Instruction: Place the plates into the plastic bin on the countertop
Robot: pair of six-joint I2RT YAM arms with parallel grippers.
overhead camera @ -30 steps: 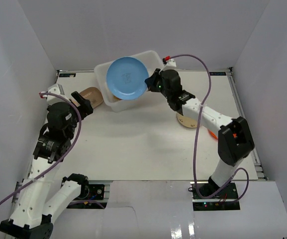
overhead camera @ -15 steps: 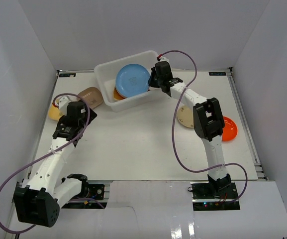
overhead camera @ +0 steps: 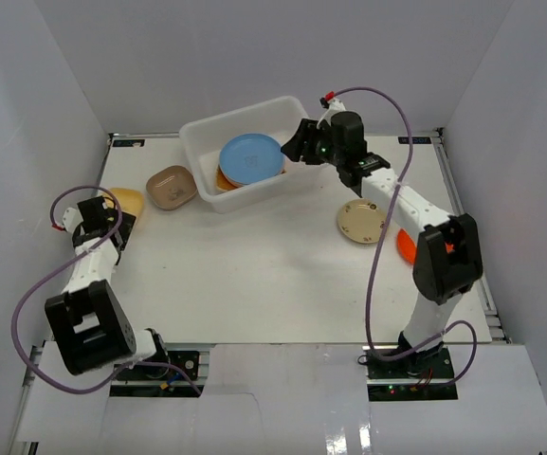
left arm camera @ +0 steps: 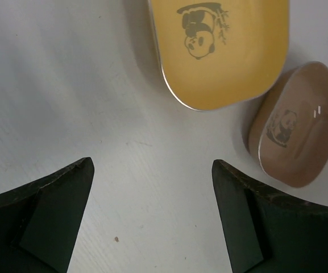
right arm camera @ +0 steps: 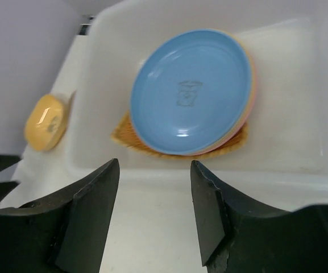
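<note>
Round blue plate [right arm camera: 192, 91] in white plastic bin [right arm camera: 300, 170]; right gripper [right arm camera: 154, 196] parted, empty. Left gripper [left arm camera: 152, 219] agape: next, probably, squarish yellow plate [left arm camera: 223, 54].

1. Right gripper [right arm camera: 154, 165] sits over the near wall of the plastic bin [right arm camera: 300, 85].
2. Straight ahead of it, inside the bin: top round plate [right arm camera: 191, 91] on a stack, woven plate [right arm camera: 127, 136] underneath.
3. Left gripper [left arm camera: 151, 165] is over the countertop [overhead camera: 254, 256]. First squarish plate [left arm camera: 223, 51] lies ahead; second squarish plate [left arm camera: 297, 125] just beside it, further right.
4. Behind the right gripper, beside its arm: lone round plate [overhead camera: 360, 221] on the countertop; another plate [overhead camera: 406, 248] partly under the arm.
</note>
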